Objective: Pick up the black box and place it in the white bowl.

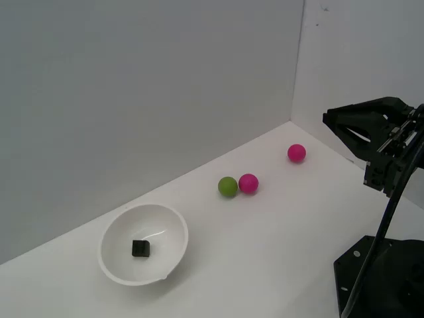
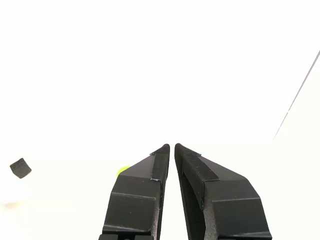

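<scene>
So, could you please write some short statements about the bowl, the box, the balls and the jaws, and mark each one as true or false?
1. The black box lies inside the white bowl. True.
2. The gripper holds the black box between its jaws. False: the jaws are shut on nothing, away from the bowl.
3. The green ball touches a pink ball. True.
4. Both pink balls sit in the bowl. False: both are on the table; the second pink ball is apart from the pair.
5. The bowl lies upside down. False: its opening faces up.
</scene>
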`<control>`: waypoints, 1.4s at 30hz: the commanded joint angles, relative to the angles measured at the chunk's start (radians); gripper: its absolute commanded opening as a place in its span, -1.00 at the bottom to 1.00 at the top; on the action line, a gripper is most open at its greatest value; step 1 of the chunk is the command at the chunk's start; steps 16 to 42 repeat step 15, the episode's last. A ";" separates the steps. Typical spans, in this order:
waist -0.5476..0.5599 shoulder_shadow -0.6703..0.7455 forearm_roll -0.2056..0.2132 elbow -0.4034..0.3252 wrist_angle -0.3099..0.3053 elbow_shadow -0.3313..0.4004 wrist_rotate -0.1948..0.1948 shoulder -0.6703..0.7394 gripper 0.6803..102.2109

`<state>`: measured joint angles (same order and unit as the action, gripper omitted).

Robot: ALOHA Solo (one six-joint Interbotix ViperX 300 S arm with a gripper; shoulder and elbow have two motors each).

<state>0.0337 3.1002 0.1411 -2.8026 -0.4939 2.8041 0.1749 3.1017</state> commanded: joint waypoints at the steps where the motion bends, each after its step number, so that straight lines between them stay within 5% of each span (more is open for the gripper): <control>1: 0.005 0.018 0.006 0.002 -0.012 -0.008 0.017 0.014 -0.96; 42: 0.014 0.100 0.006 -0.006 -0.021 0.000 0.017 0.097 -0.96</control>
